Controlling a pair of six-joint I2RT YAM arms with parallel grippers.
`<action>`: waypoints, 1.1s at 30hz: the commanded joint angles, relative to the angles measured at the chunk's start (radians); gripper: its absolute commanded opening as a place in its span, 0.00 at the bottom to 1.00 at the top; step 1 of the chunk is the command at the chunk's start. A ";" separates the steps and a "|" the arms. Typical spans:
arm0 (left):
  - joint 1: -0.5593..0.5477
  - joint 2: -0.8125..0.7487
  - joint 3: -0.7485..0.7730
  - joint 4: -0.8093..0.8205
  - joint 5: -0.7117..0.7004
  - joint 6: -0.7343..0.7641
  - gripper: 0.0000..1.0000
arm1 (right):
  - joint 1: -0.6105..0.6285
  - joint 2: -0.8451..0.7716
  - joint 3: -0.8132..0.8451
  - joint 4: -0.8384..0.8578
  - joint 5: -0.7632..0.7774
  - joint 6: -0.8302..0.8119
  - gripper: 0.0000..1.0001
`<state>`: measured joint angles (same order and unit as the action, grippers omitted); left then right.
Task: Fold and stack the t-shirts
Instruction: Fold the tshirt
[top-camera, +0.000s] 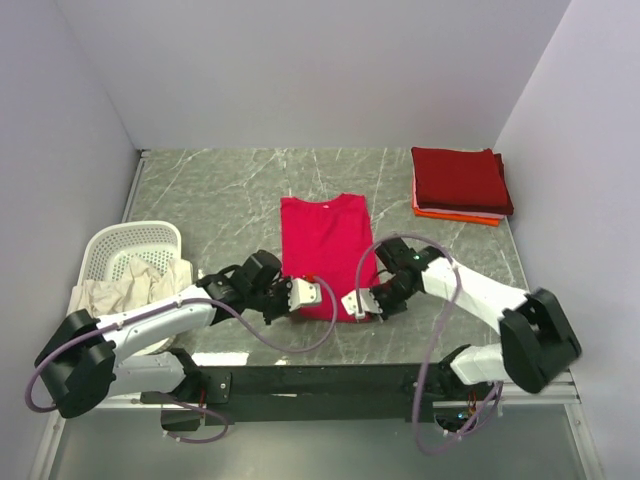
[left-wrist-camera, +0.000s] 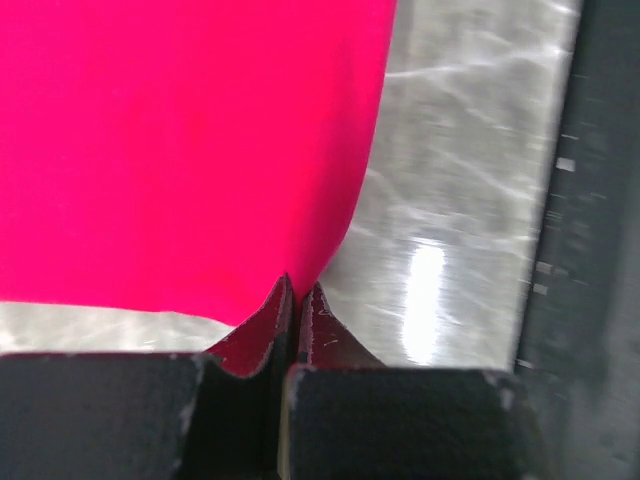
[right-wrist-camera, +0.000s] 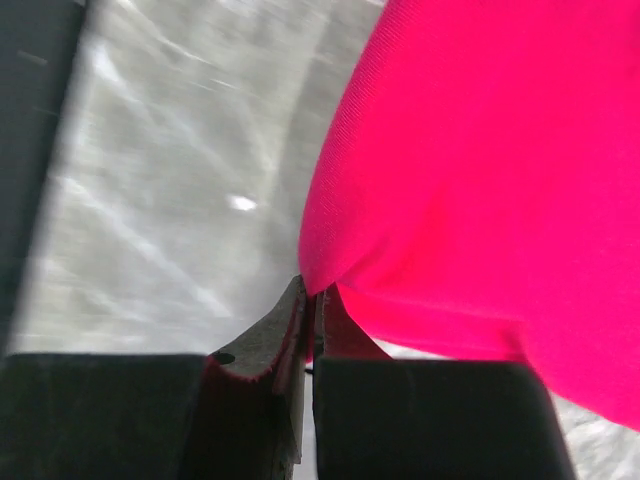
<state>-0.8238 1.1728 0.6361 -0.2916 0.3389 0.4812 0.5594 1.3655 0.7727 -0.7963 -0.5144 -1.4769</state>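
Top external view: a white slotted basket (top-camera: 112, 243) at the table's left edge holds crumpled cream cloth (top-camera: 128, 287), some spilling over its near rim. Far right sits a folded stack (top-camera: 460, 180) — dark maroon over orange. Between them the crimson t-shirt (top-camera: 325, 240) lies flat on the marble table (top-camera: 220, 190); the left gripper (top-camera: 320, 291) and right gripper (top-camera: 351, 305) each pinch a near hem corner — jaws closed on cloth.
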 joint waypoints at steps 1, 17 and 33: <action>-0.017 -0.025 0.010 -0.050 0.098 -0.013 0.00 | 0.017 -0.127 -0.024 -0.073 -0.058 0.116 0.00; 0.305 0.269 0.367 0.118 0.117 0.175 0.00 | -0.182 0.223 0.595 -0.047 0.074 0.458 0.00; 0.446 0.766 0.780 0.325 0.072 0.093 0.00 | -0.269 0.670 1.096 0.134 0.273 0.734 0.00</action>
<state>-0.3805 1.8900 1.3479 -0.0589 0.4202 0.6052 0.3073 2.0037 1.7996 -0.7300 -0.3058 -0.8131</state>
